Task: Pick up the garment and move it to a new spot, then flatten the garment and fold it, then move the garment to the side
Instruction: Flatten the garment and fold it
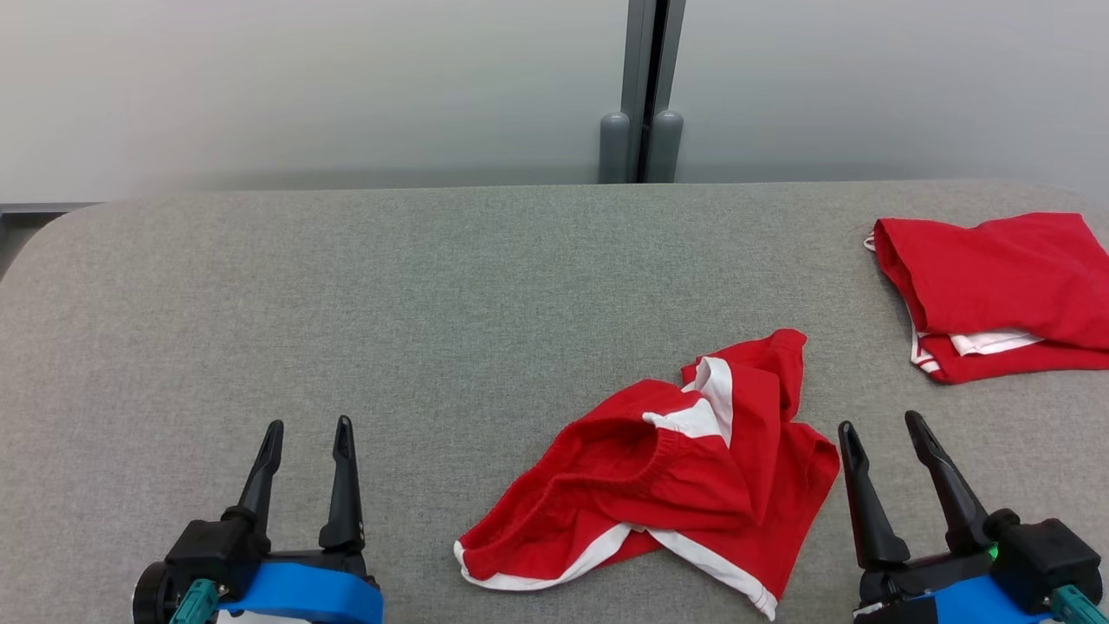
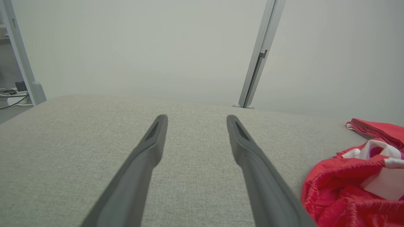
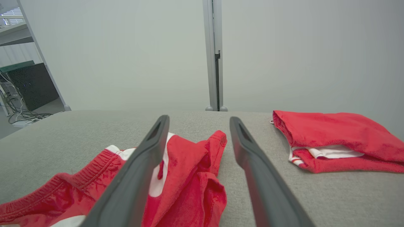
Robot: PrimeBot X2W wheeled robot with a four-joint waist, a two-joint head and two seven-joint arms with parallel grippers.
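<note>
1. Two risks come with the grey table [image 1: 260,303]. The crumpled shorts [image 1: 676,468] lie right of centre close to its near edge, so a careless drag toward the robot could pull them over the side. The fabric cover may also snag the cloth and bunch it further.
2. Most trouble would likely come from the shorts themselves. They are heaped in overlapping layers, so a pinch on top could take one layer alone or several at once. Either way they would lift twisted and be hard to flatten.
3. One folded red garment [image 1: 996,286] sits at the far right, well apart from the shorts. A wide sweep of the right arm could knock its fold open, or it could be mistaken for the target.
4. Both grippers are empty. The left gripper [image 1: 309,425] hovers over bare table with its fingers spread. The right gripper [image 1: 879,422] is just beside the shorts' right edge, fingers apart, and closing there would catch nothing.
5. Lastly, direction — the shorts' long axis appears to run diagonally from near-left to far-right. The gathered waistband gapes toward the left, while the legs are too bunched to trace.
</note>
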